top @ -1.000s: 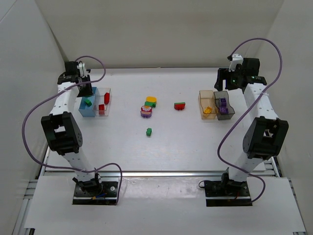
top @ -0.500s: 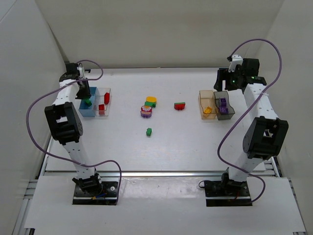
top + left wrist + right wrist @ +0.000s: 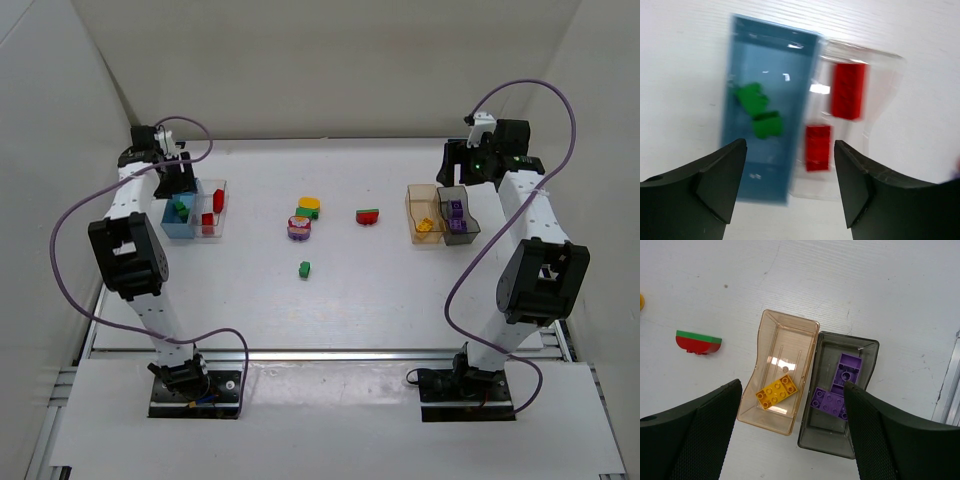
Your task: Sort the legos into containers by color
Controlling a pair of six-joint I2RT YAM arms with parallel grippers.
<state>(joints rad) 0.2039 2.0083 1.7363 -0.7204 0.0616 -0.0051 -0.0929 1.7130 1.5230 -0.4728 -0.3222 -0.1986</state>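
Left gripper (image 3: 789, 152) hangs over the blue bin (image 3: 740, 55) and clear bin (image 3: 882, 65), jaws parted, nothing between them. Two green bricks (image 3: 760, 107) lie in the blue bin, two red bricks (image 3: 847, 90) in the clear one.

Judged step: fetch the next piece. Rise straight so the fingers clear the bin walls, then come down plumb on the lone green brick (image 3: 304, 268), jaws straddling it. Left arm reaches to the far left, wrist pointing down.

In the middle lie the yellow-green stack (image 3: 308, 206), purple stack (image 3: 298, 230) and red-green half-round (image 3: 698, 341). They probably need splitting with both arms.

Right gripper (image 3: 792, 385) hovers over the amber bin (image 3: 805, 324), which holds one yellow brick (image 3: 776, 392), and the grey bin (image 3: 852, 339), which holds purple bricks (image 3: 836, 390). Jaws spread, empty. Arm extended, wrist down.
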